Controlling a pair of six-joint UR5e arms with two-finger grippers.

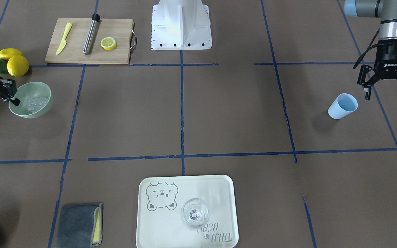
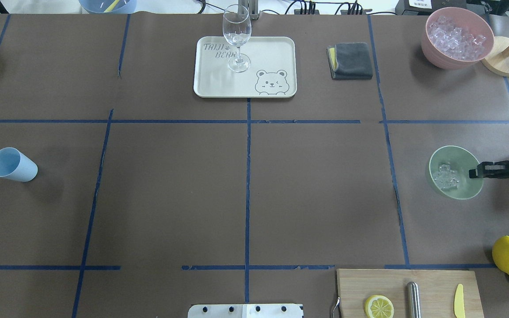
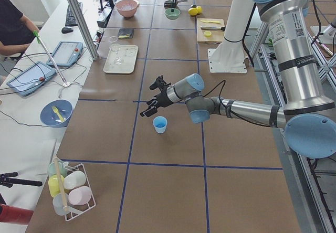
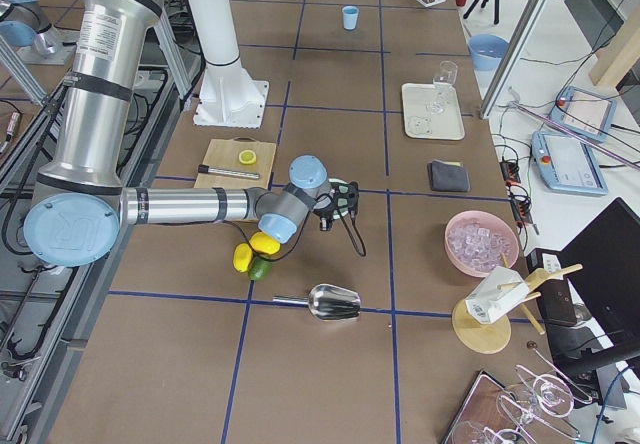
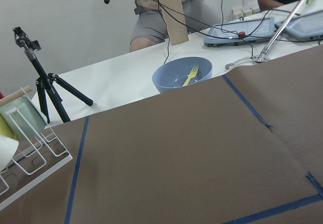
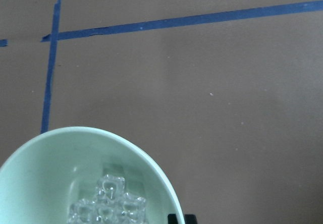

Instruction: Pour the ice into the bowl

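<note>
- Looking across at the robot, the front view has the bowl at nine o'clock held just above the bench, with the ice heaped inside it. The right end effector comes in from the bowl's nine o'clock, its fingers drawn together on the rim.
- At three o'clock in that view, the left end effector hangs with its fingers spread wide and nothing between them. The light blue cup stands at its seven o'clock, apart from it.
- From overhead the bowl sits at three o'clock, and the ice lies toward the bowl's nine o'clock side — the right end effector meets the rim at the bowl's three o'clock. A pink container of whitish ice stands at one o'clock.
- The right wrist view shows the bowl at seven o'clock with the cubes at the bottom edge, and a dark finger part just outside the rim.
</note>
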